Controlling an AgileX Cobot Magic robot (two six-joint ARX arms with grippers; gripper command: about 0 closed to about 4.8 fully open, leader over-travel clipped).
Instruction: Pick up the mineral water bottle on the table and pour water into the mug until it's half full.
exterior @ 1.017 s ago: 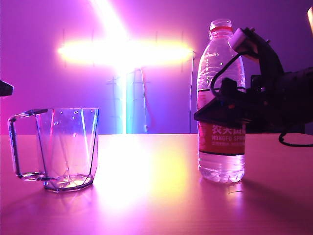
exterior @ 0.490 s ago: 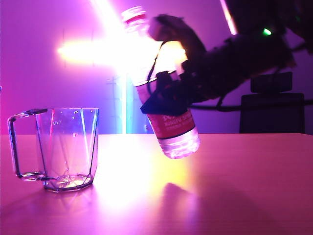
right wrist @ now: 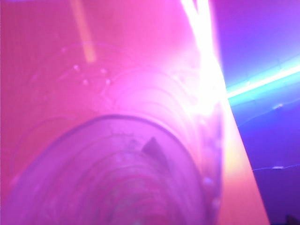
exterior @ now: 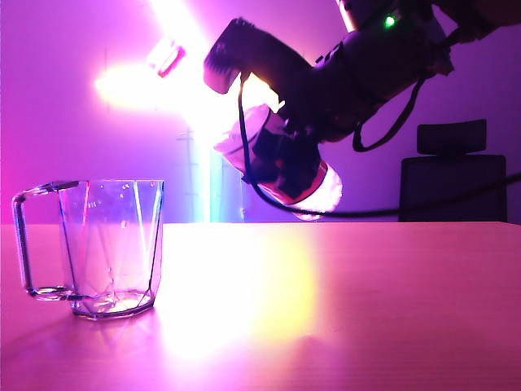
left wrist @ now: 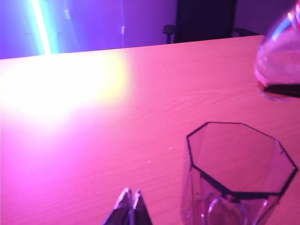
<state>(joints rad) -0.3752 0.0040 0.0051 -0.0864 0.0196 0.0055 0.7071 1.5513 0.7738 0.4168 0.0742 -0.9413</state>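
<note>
Fingers of the right gripper clamp the mineral water bottle, tilted high above the surface, mouth toward the mug but short of it; tipping further here would likely spill. Left gripper fingers sit together beside the mug.

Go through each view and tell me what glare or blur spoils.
Exterior view: backlight glare washes out the tilted bottle neck; right gripper silhouetted. Left wrist view: glare patch on the table; mug sharp. Right wrist view: bottle fills the frame, blurred.
</note>
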